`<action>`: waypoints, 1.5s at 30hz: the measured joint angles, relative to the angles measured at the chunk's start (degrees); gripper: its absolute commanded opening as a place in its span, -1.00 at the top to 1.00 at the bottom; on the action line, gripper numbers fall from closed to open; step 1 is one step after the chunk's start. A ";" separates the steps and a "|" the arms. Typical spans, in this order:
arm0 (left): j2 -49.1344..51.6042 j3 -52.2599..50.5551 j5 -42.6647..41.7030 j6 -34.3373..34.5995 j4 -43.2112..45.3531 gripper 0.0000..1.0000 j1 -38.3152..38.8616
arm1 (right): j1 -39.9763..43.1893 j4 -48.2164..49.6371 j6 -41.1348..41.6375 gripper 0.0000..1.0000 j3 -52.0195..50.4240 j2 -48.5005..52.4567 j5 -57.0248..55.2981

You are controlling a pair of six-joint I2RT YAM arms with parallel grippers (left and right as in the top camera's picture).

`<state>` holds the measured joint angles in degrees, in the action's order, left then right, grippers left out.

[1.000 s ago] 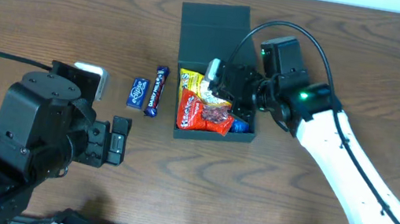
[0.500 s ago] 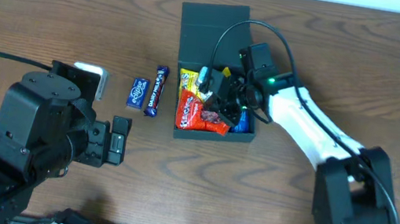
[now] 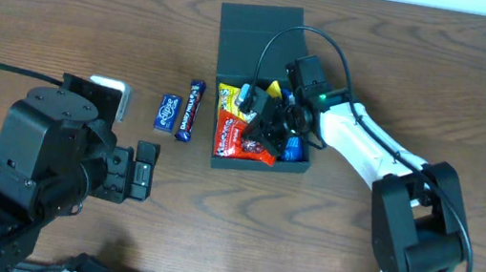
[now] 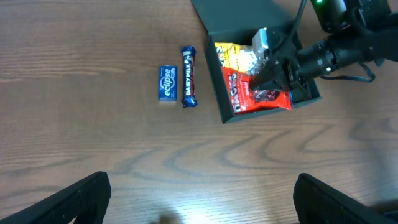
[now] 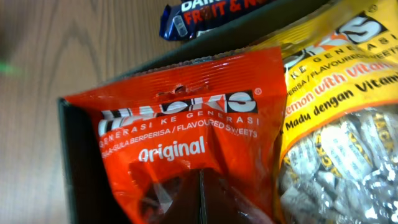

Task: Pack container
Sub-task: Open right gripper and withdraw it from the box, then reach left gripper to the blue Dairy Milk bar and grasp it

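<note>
The dark teal container [image 3: 260, 165] stands open at the table's middle, its lid [image 3: 257, 42] laid back. Inside lie a red snack packet [image 3: 233, 139], a yellow packet [image 3: 228, 100] and a blue item [image 3: 293, 149]. My right gripper [image 3: 258, 131] is down inside the box. In the right wrist view its fingers [image 5: 200, 199] are shut together against the red packet [image 5: 186, 124], beside the yellow packet [image 5: 336, 112] and the box wall [image 5: 74, 162]. My left gripper [image 4: 202, 199] is open and empty over bare table, well in front of the box [image 4: 219, 87].
A blue Eclipse mint box [image 3: 167, 112] and a Dairy Milk bar [image 3: 191, 111] lie on the table left of the container; both show in the left wrist view, the mints [image 4: 167, 83] and the bar [image 4: 188, 76]. The left arm's bulk fills the front left.
The right arm has folded in closer to the container, and its gripper has moved slightly forward and down onto the red packet. The left arm has not moved.
</note>
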<state>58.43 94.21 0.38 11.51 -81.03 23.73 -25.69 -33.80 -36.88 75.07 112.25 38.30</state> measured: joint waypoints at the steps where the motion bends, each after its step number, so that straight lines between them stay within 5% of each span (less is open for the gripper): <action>1: 0.00 0.00 0.00 0.00 0.02 -0.90 0.00 | 0.00 -0.31 1.55 0.98 -0.02 -1.16 0.00; 9: 0.00 0.00 0.00 0.00 -0.02 -0.90 0.00 | 0.33 -0.72 12.02 0.98 0.48 -24.33 -1.07; 13: 0.00 0.00 0.00 0.00 0.00 -0.90 0.00 | 0.33 -5.20 21.40 0.97 0.94 -31.52 -10.75; 20: 0.00 0.00 0.00 0.00 0.00 -0.90 0.00 | 2.01 -14.49 40.57 0.97 0.94 -30.45 -34.01; 24: 0.00 0.00 0.00 0.00 0.00 -0.90 0.00 | 3.43 -15.04 45.57 0.97 0.94 -28.70 -37.55; 45: 1.20 -1.09 8.35 -0.33 4.31 -0.91 0.00 | 4.15 -17.46 49.90 0.97 0.94 -22.12 -37.92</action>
<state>59.64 93.12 8.73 11.18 -76.73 23.73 -21.54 -51.27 13.02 76.01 90.13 0.38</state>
